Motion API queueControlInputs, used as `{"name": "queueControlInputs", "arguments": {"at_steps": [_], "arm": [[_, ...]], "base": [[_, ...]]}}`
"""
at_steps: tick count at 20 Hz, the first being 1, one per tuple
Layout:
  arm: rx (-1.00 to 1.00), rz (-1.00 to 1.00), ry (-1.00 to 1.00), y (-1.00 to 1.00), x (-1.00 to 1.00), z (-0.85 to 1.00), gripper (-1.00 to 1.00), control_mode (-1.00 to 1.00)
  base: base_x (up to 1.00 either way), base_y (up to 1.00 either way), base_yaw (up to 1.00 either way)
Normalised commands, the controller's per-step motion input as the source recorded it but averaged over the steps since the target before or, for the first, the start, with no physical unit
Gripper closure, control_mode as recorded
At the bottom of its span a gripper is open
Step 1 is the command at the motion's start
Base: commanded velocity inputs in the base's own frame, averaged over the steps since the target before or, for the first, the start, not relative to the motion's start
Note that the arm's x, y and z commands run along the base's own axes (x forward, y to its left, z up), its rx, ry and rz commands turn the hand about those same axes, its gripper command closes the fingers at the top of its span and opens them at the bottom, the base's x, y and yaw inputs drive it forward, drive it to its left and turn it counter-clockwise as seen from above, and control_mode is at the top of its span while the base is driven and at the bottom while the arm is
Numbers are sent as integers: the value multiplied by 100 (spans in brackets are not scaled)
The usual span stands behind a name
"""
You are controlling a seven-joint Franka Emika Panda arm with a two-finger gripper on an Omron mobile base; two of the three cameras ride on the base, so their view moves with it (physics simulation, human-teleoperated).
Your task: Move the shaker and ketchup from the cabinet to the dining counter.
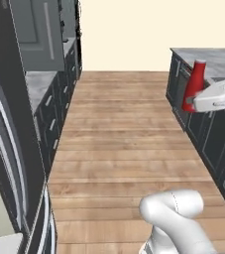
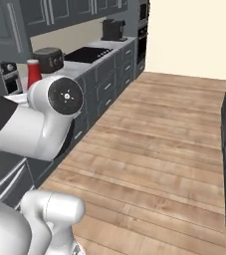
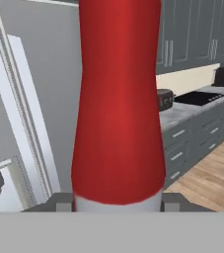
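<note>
step: carrying ketchup (image 3: pixel 117 104) to dining counter (image 1: pixel 218 60) | gripper (image 3: pixel 117 203) pinching bottle low at base | risk: top-heavy tilt, slip during swing

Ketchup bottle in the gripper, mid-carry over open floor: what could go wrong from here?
The ketchup is shut in the gripper near its white end, so the long red body could swing or slip during driving. It hangs over bare wood floor, so a drop would fall far. The dining counter edge is still well away; the bottle could clip it on arrival.
</note>
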Motion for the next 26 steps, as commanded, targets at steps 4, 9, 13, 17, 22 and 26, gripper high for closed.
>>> {"name": "queueControlInputs", "arguments": {"at_steps": [4,9,13,17,22,26], "arm": [[0,0,0,0,0,0,100,100],[0,0,0,0,0,0,100,100],[0,0,0,0,0,0,100,100],[0,0,0,0,0,0,100,100],[0,0,0,0,0,0,100,100],[0,0,0,0,0,0,100,100]], "base": [[-5,-86,0],[0,-87,0],[0,-88,0],[0,-88,0],[0,-88,0],[0,-88,0]]}}
